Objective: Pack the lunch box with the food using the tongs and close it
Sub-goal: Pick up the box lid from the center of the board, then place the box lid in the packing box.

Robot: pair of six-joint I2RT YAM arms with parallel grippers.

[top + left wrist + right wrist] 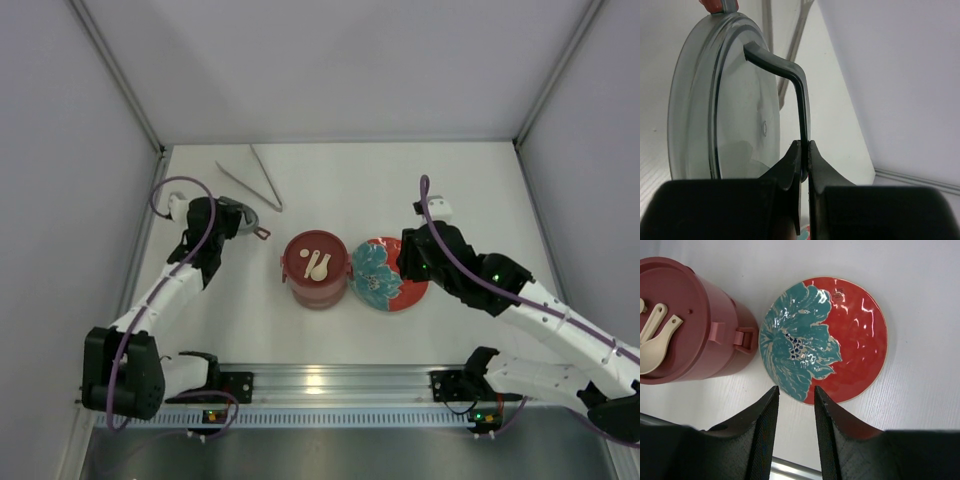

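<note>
Left wrist shows left gripper (805,150) clamped on handle (801,95) of grey lid (700,110); right gripper (796,392) spread near red plate (857,340).

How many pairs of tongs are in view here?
1. The tongs lie flat at the back of the table, left of centre, beyond the left gripper, and neither gripper touches them. Nothing suggests a hidden second pair.

A round red ceramic plate (860,340) with a large teal flower lies flat on the white bench (350,180). Well apart to its left is a smoky grey translucent round lid (715,110), a dark bent handle arching over one face. A silvery metal rail (330,385) runs along the bench's near edge.
</note>
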